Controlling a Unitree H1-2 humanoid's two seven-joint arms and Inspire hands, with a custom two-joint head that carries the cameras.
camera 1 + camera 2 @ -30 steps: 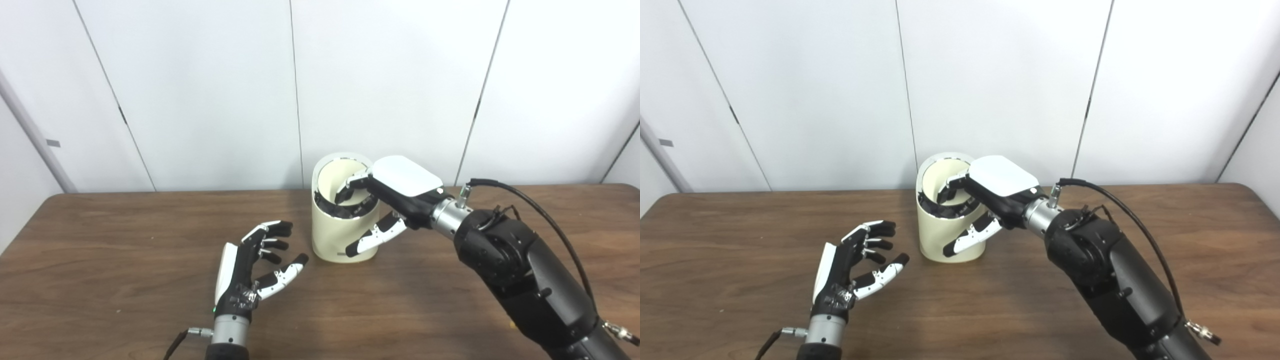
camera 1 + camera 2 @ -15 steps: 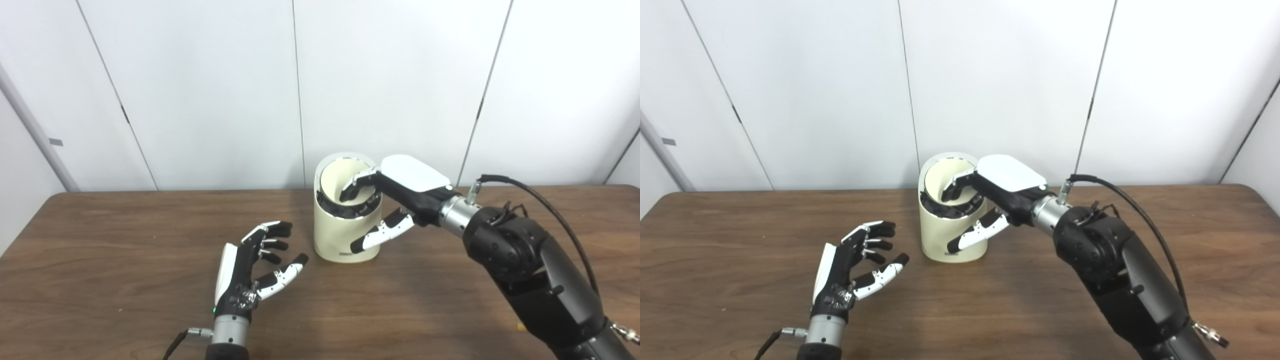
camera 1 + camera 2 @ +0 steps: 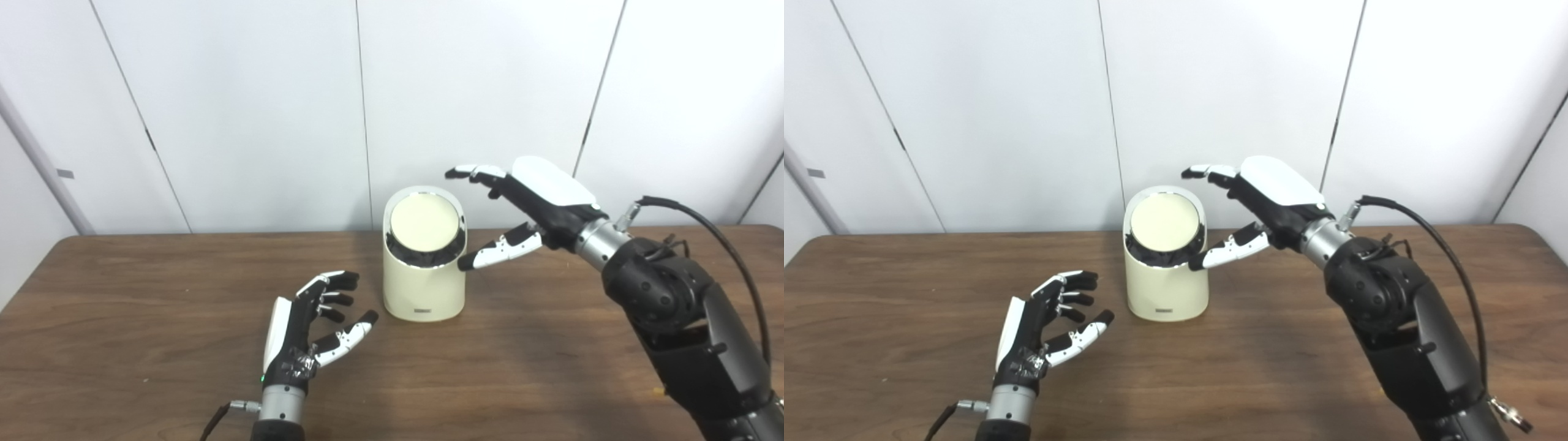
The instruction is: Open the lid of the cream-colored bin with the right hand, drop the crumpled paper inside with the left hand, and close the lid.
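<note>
The bin [image 3: 422, 275] stands on the table [image 3: 153, 343], lid [image 3: 424, 223] shut. The right hand [image 3: 539, 202] hovers with fingers [image 3: 474, 172] spread above and right of the lid, thumb tip just beside the rim. The left hand [image 3: 309, 334], fingers loosely apart and empty, sits left of the bin.

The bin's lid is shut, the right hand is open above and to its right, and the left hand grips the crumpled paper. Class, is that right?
One error: the left hand grips nothing; it is open above the table, as the left eye view shows. No crumpled paper is visible. The bin has its lid shut, and the right hand is open.
</note>
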